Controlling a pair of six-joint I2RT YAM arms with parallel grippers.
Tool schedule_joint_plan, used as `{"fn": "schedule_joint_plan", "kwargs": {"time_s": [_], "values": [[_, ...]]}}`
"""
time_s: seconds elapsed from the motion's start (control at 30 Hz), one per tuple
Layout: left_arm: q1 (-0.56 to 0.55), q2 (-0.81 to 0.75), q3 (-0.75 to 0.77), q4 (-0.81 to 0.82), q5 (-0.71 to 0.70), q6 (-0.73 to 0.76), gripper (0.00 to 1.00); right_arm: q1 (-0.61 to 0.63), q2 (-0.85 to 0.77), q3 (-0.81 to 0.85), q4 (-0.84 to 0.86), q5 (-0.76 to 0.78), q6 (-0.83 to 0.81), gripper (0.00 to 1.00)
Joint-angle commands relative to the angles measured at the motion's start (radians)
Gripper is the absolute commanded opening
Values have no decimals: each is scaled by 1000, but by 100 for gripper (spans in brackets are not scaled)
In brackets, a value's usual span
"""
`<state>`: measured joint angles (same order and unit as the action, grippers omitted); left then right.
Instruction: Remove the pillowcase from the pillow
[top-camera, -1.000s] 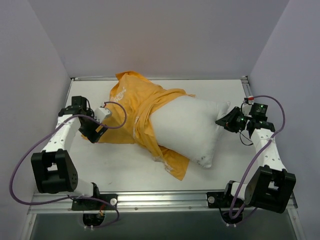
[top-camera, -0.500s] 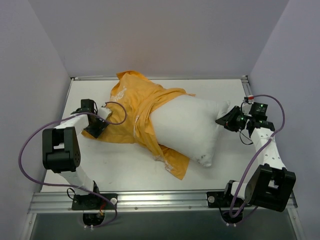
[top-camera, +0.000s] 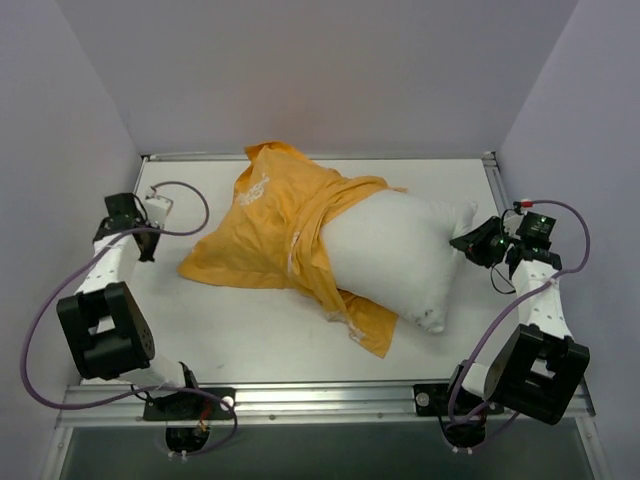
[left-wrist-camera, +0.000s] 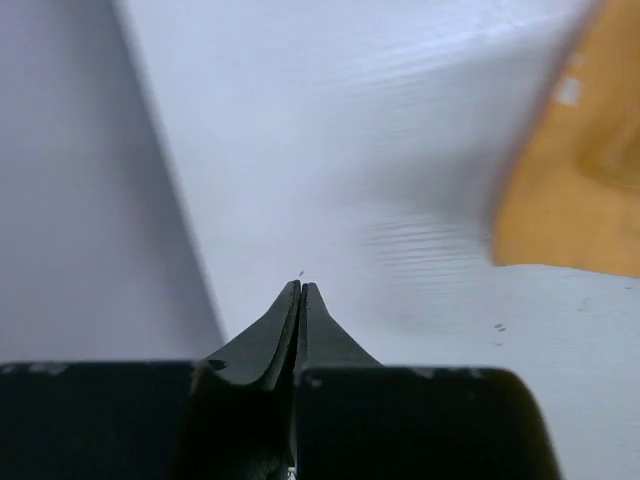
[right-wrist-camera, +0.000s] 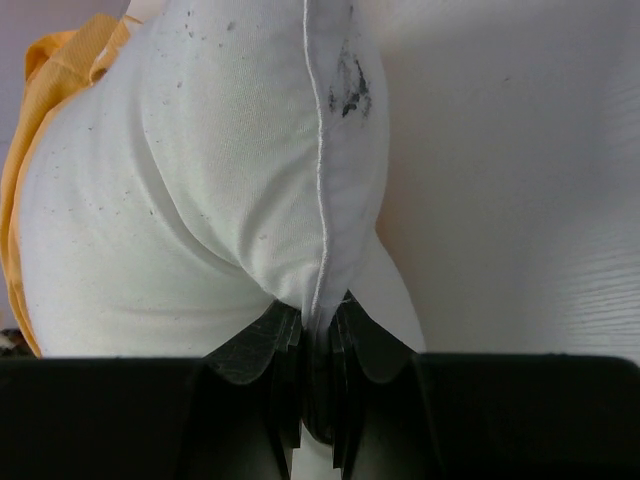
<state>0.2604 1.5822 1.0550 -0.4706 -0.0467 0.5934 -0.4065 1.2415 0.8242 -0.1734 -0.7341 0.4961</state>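
Note:
The orange-yellow pillowcase (top-camera: 265, 225) lies crumpled over the left end of the white pillow (top-camera: 390, 255), whose right half is bare. My right gripper (top-camera: 467, 243) is shut on the pillow's right corner; in the right wrist view the seam of the pillow (right-wrist-camera: 200, 180) runs down into the gripper (right-wrist-camera: 320, 315), and the pillowcase (right-wrist-camera: 40, 120) shows at the far left. My left gripper (top-camera: 155, 203) is near the left wall, away from the cloth. In its wrist view the gripper (left-wrist-camera: 301, 287) is shut on nothing over bare table, with the pillowcase (left-wrist-camera: 580, 190) to the right.
Grey walls enclose the white table (top-camera: 250, 330) on the left, back and right. A metal rail (top-camera: 320, 400) runs along the near edge by the arm bases. Purple cables loop off both arms.
My left gripper shut and drew back left toward the wall. The right gripper pulled the pillow a little to the right, and the case shifted with it.

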Motion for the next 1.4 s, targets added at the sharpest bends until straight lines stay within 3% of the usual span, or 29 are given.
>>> {"fn": "schedule_joint_plan", "kwargs": {"time_s": [0.0,0.2,0.3,0.33,0.37,0.4,0.43,0.53,0.77,1.0,1.2,1.37], "values": [[68,-218,123,-28,39,-9,2,-31,-11,18,51,48,-4,0],[198,-269,293,-123,117,26,2,-64,-24,24,41,59,-13,0],[140,-252,303,-313,350,152,3,-63,-20,4,58,30,1,0],[93,-251,281,-374,366,164,18,-63,-22,3,57,30,-1,0],[-17,-248,252,-384,346,170,63,-63,-24,3,55,30,-2,0],[-65,-246,219,-379,334,161,85,-63,-30,3,51,29,-2,0],[-99,-246,147,-346,337,154,94,-61,-31,4,46,27,-5,0],[-138,-208,45,-246,404,106,94,-55,-37,7,35,24,-14,0],[-138,2,41,-176,488,138,94,-52,-34,1,48,15,-11,0],[-145,-31,-159,274,486,217,94,-51,-33,3,49,12,-14,0],[-145,122,-63,141,467,292,94,-51,-36,3,52,7,-14,0],[-167,165,-67,145,478,318,94,-51,-37,7,49,12,-19,0]]}}
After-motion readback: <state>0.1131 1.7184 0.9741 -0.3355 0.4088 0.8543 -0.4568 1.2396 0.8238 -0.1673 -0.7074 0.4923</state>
